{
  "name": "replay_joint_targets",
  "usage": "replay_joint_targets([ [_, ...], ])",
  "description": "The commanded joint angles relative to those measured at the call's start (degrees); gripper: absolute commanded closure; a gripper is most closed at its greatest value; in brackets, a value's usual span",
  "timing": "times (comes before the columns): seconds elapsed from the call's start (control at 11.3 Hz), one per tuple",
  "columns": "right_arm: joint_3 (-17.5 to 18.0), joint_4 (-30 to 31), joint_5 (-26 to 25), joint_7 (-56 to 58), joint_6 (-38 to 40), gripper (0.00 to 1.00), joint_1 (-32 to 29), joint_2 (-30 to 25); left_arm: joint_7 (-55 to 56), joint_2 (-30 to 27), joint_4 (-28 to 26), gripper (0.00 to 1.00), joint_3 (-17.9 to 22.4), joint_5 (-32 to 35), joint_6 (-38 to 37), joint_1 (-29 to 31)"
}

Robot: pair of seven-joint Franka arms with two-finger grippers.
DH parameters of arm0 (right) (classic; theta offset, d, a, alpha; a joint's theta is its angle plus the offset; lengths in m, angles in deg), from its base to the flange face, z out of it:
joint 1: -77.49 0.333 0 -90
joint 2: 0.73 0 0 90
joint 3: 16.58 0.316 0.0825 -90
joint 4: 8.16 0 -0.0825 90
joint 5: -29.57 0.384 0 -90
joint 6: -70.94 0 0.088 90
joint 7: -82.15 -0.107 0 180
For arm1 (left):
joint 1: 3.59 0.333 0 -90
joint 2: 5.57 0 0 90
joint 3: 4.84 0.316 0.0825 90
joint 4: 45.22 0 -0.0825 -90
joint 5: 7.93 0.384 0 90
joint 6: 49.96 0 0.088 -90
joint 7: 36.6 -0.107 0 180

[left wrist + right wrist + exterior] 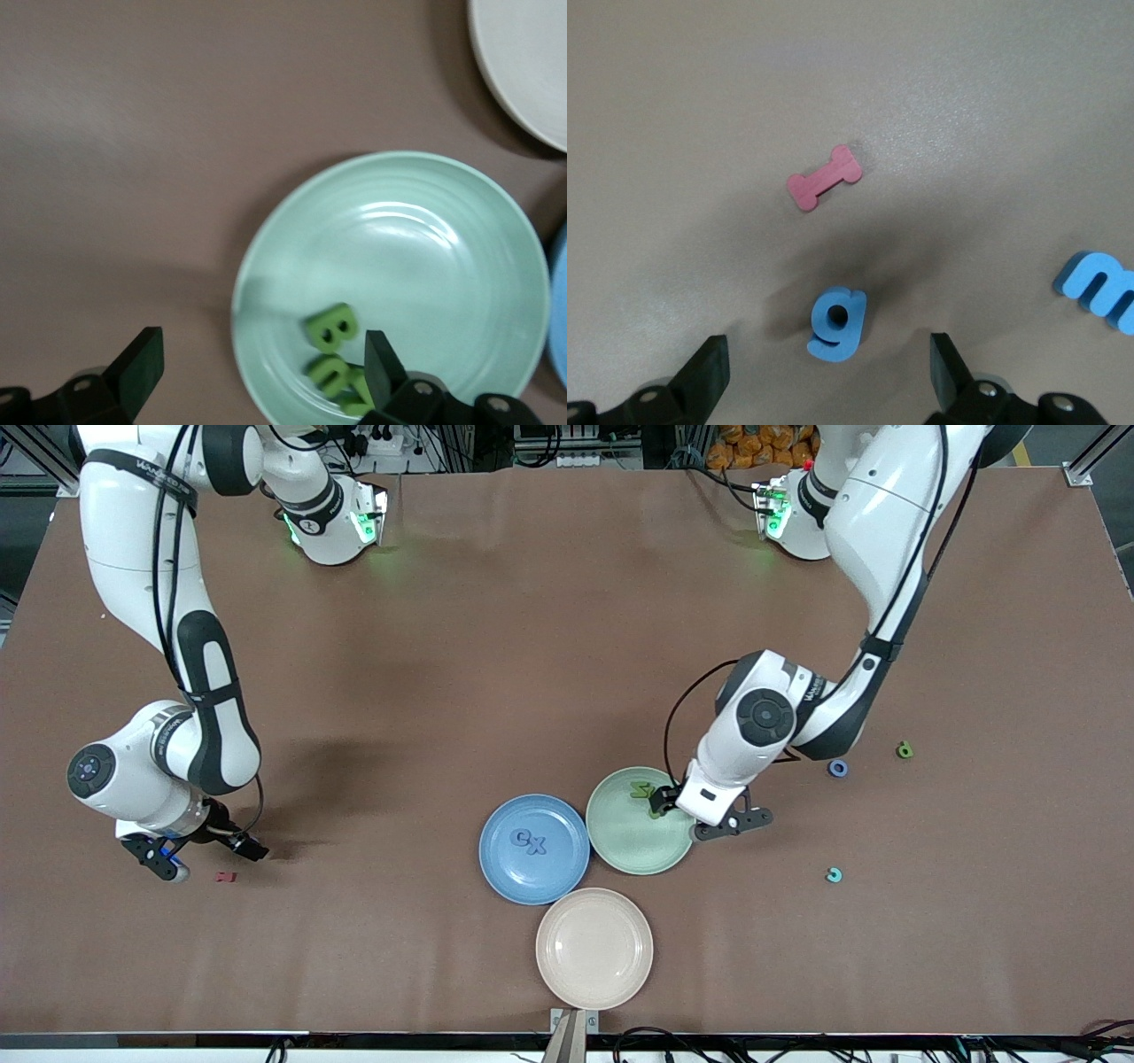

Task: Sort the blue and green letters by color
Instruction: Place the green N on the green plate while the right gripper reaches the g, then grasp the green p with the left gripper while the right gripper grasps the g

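**Desk:** Where's my left gripper (694, 815)?

**Me:** Over the edge of the green plate (620, 841) nearest the left arm's end of the counter (549, 646). I see its fingers (142, 359) spread wide with nothing between them. On that plate lie the green letters (335, 350), a B among them, bunched by the rim under the gripper.

**Desk:** And the right one?

**Me:** My right gripper (208, 855) hangs low over the counter at the right arm's end, fingers (709, 367) wide apart and holding nothing. A blue g (837, 325) lies on the counter between them, a small red bone shape (824, 177) near it, and another blue letter (1099, 288) beside it.

**Desk:** The blue plate (509, 868)?

**Me:** It holds two blue letters (529, 841), a C-like one and an X, touching. The beige plate (594, 948) sits nearer the camera.
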Motion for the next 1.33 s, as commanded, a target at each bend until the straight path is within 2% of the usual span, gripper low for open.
replay_joint_targets([
  [0.0,-0.4,-2.4,-1.5,-2.1,0.8,0.0,-0.1,1.2,-8.5,-5.9,-7.2,0.0,-1.6,0.1,-0.8,7.0],
  [0.27,-0.4,-3.3,-1.6,-2.1,0.8,0.0,-0.5,2.3,-20.3,-10.1,-13.2,0.0,-4.7,0.2,-1.9,17.3],
  [0.44,-0.4,-3.6,-1.5,-2.2,0.8,0.0,-0.2,3.1,-26.3,-12.0,-16.0,0.0,-5.0,0.2,-2.3,21.4],
  [0.8,-0.4,-3.7,-1.6,-2.3,0.8,0.0,-0.2,3.6,-29.7,-15.0,-22.1,0.0,-5.2,11.9,-1.6,29.1],
  [1.06,-0.4,-3.7,-1.6,-2.3,0.7,0.0,-0.1,3.9,-38.2,-16.7,-26.7,0.0,-5.7,12.8,2.6,37.0],
  [1.15,-0.5,-3.7,-1.8,-2.2,0.7,0.05,-0.1,3.9,-41.0,-16.8,-27.6,0.0,-5.7,12.8,3.7,38.9],
  [1.24,-0.4,-3.7,-4.0,-1.8,0.7,0.43,-0.2,3.9,-42.8,-17.5,-28.4,0.0,-5.7,12.8,3.9,40.0],
])
